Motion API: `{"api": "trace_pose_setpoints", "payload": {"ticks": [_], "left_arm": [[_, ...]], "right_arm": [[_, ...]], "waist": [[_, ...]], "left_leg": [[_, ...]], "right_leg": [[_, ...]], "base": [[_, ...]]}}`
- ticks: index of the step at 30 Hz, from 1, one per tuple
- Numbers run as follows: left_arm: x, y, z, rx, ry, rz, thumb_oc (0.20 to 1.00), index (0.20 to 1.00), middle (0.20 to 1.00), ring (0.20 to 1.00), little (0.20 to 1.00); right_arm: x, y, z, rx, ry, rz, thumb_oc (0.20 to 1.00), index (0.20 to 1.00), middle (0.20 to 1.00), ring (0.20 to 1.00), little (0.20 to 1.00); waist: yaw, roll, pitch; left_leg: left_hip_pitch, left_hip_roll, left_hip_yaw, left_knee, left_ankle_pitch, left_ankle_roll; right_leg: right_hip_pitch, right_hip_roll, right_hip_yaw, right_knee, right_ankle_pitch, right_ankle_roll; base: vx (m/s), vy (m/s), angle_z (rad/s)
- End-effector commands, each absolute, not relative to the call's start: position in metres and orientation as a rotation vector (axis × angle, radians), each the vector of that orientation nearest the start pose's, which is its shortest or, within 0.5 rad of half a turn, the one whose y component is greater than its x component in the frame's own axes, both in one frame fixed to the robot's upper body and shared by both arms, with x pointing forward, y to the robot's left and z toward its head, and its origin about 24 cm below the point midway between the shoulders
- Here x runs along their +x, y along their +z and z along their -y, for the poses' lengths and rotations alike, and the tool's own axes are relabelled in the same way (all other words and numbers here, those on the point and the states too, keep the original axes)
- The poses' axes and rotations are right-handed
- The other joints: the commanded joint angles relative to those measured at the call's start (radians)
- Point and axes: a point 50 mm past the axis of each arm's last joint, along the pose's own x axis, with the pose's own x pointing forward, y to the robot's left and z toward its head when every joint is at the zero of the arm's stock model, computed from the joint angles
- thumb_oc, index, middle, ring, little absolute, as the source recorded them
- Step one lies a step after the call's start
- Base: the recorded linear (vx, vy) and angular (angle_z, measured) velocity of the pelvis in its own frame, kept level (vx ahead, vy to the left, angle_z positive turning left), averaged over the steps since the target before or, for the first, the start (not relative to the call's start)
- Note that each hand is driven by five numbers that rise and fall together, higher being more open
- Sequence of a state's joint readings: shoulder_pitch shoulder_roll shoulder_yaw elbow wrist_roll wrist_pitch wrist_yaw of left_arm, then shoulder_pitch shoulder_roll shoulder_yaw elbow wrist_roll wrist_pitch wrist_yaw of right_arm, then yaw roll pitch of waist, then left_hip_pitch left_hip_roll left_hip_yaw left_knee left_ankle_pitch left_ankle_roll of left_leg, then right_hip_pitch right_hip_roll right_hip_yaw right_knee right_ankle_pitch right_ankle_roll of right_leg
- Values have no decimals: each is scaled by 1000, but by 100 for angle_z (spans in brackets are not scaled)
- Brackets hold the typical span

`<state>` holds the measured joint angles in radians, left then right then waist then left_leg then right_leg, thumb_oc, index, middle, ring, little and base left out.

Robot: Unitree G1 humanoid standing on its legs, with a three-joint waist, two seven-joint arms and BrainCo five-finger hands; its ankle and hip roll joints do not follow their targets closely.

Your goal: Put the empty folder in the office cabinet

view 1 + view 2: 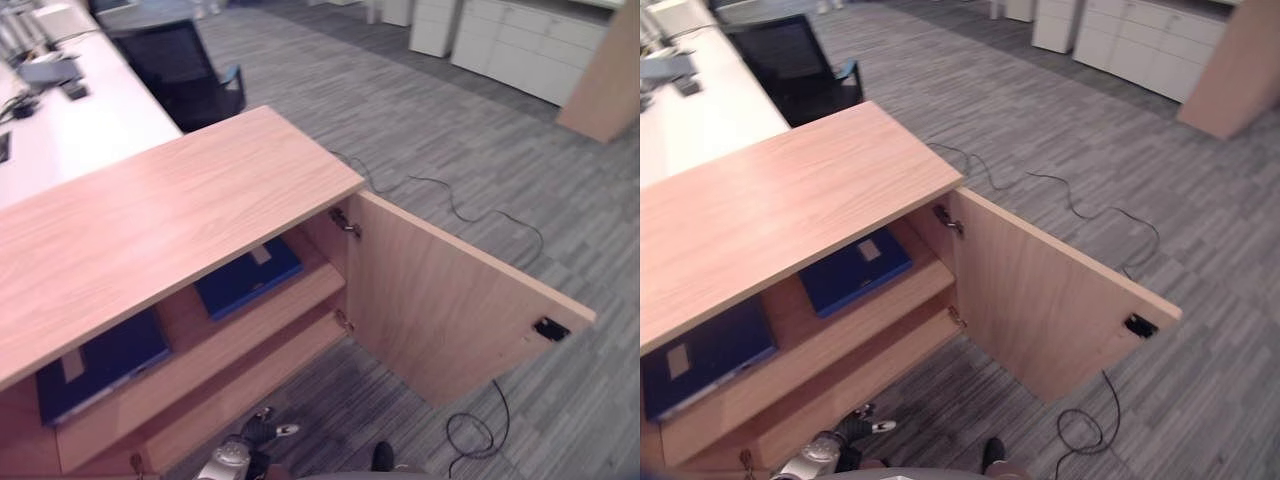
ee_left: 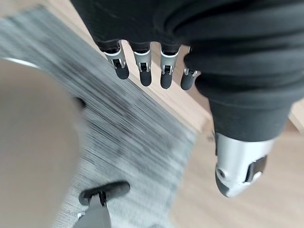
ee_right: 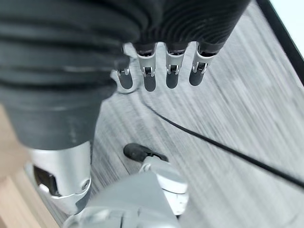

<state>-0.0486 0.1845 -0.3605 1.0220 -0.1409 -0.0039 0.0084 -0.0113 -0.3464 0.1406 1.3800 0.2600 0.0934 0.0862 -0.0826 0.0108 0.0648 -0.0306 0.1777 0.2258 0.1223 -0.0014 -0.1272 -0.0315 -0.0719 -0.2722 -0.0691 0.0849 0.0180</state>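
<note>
Both the left hand and right hand hang empty with fingers relaxed above the grey carpet. The wooden office cabinet stands with its door swung open. Two blue folders lie flat on its upper shelf.

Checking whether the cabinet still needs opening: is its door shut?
No, the cabinet door stands swung wide open, showing two blue folders lying on the upper shelf inside.
</note>
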Motion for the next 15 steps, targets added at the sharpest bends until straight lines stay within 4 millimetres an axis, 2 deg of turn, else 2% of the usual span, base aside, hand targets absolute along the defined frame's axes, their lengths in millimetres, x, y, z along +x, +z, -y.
{"api": "trace_pose_setpoints", "payload": {"ticks": [1, 3, 5, 9, 10, 11, 12, 13, 14, 15], "left_arm": [[160, -141, -183, 291, -165, -956, 1000, 1000, 1000, 1000, 1000], [162, -141, -185, 299, -157, -954, 1000, 1000, 1000, 1000, 1000], [167, -139, -193, 325, -115, -953, 1000, 1000, 1000, 1000, 1000], [164, -140, -201, 349, -86, -964, 1000, 1000, 1000, 1000, 1000], [164, -139, -206, 356, -53, -961, 1000, 1000, 1000, 1000, 1000], [164, -139, -206, 356, -53, -961, 1000, 1000, 1000, 1000, 1000], [163, -139, -208, 362, -38, -964, 1000, 1000, 1000, 1000, 1000], [159, -141, -211, 367, -17, -976, 1000, 1000, 1000, 1000, 1000], [159, -141, -211, 367, -17, -976, 1000, 1000, 1000, 1000, 1000], [157, -141, -212, 365, -9, -979, 1000, 1000, 1000, 1000, 1000]], "right_arm": [[73, -155, 277, 37, -349, -1346, 1000, 1000, 1000, 1000, 1000], [73, -155, 277, 56, -373, -1333, 1000, 1000, 1000, 1000, 1000], [72, -153, 284, 48, -475, -1306, 1000, 1000, 1000, 1000, 1000], [68, -148, 297, -34, -548, -1321, 1000, 1000, 1000, 1000, 1000], [83, -141, 308, -52, -618, -1229, 1000, 1000, 1000, 1000, 1000], [83, -141, 307, -51, -619, -1229, 1000, 1000, 1000, 1000, 1000], [91, -135, 314, -53, -654, -1174, 1000, 1000, 1000, 1000, 1000], [108, -125, 322, -61, -686, -1071, 1000, 1000, 1000, 1000, 1000], [108, -125, 322, -61, -686, -1071, 1000, 1000, 1000, 1000, 1000], [119, -117, 328, -72, -699, -1005, 1000, 1000, 1000, 1000, 1000]], "waist": [[-21, -32, 2], [-30, -33, -1], [-53, -41, 5], [-57, -45, 20], [-64, -48, 32], [-63, -49, 32], [-67, -52, 40], [-72, -56, 52], [-71, -56, 53], [-71, -56, 62]], "left_leg": [[37, -78, 7, 5, -143, 71], [49, -93, 13, -33, -130, 76], [87, -151, 27, -158, -96, 104], [105, -181, 43, -198, -87, 124], [112, -198, 57, -210, -90, 136], [112, -198, 57, -210, -90, 136], [114, -205, 67, -210, -93, 141], [120, -215, 82, -210, -98, 149], [121, -215, 82, -210, -99, 149], [126, -218, 90, -210, -101, 153]], "right_leg": [[-45, -43, -4, -6, 20, 121], [-61, -52, 6, -2, 38, 130], [-116, -82, 50, 3, 101, 167], [-134, -99, 72, -5, 128, 186], [-149, -108, 88, -7, 143, 196], [-149, -108, 89, -7, 144, 196], [-155, -115, 92, -7, 152, 203], [-162, -127, 89, -4, 156, 213], [-162, -127, 89, -3, 156, 213], [-167, -135, 82, 13, 151, 214]], "base": [[-91, 259, -32], [-83, 151, -22], [-199, 310, -25], [-127, 220, -33], [-87, 136, -22], [-141, 204, -32], [-126, 170, -39], [-126, 170, -38], [-114, 151, -40], [-103, 101, -29]]}}
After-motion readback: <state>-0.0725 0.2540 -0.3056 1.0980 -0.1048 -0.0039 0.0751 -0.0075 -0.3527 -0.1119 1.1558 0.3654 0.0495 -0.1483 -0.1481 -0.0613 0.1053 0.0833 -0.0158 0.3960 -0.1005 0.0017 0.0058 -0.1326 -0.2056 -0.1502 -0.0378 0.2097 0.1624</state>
